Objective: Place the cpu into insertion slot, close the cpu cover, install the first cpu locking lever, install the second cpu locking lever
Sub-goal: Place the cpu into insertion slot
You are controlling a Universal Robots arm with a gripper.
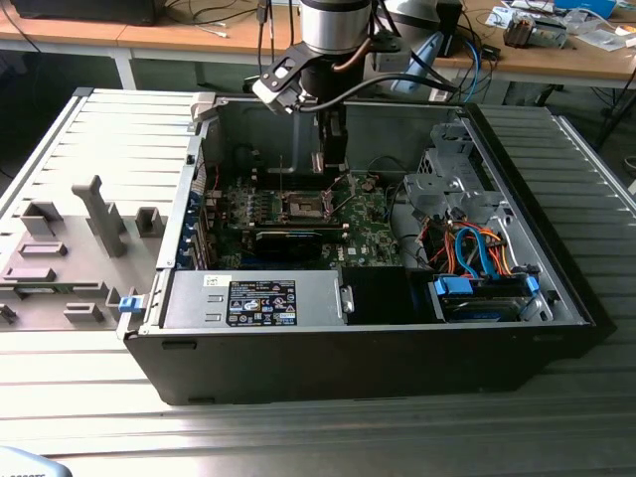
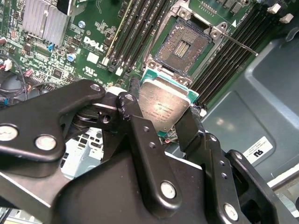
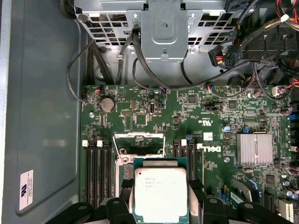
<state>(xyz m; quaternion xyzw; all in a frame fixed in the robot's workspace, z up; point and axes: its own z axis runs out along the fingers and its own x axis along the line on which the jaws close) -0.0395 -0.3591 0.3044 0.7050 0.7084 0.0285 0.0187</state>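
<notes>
My gripper (image 2: 161,117) is shut on the cpu (image 2: 164,103), a flat silver-topped square chip with a green edge, pinched between two black fingers (image 2: 135,116). The chip hangs tilted just above and beside the insertion slot (image 2: 183,45), whose dark contact field lies bare on the green motherboard (image 2: 96,44). In the first wrist view the cpu (image 3: 160,193) covers most of the insertion slot (image 3: 125,169), and the cpu cover (image 3: 139,136) stands open behind it. A thin locking lever (image 2: 239,45) sticks out unlatched. In the exterior view the gripper (image 1: 333,161) hovers over the slot (image 1: 306,207) inside the open case.
Long black memory slots (image 2: 133,32) flank the socket on both sides. A finned heat sink (image 3: 254,148), a metal drive cage (image 3: 161,28) and cable bundles (image 1: 477,253) lie around the board. The case walls (image 1: 556,248) and power supply (image 1: 253,298) enclose the space. A grey fixture tray (image 1: 70,248) sits outside.
</notes>
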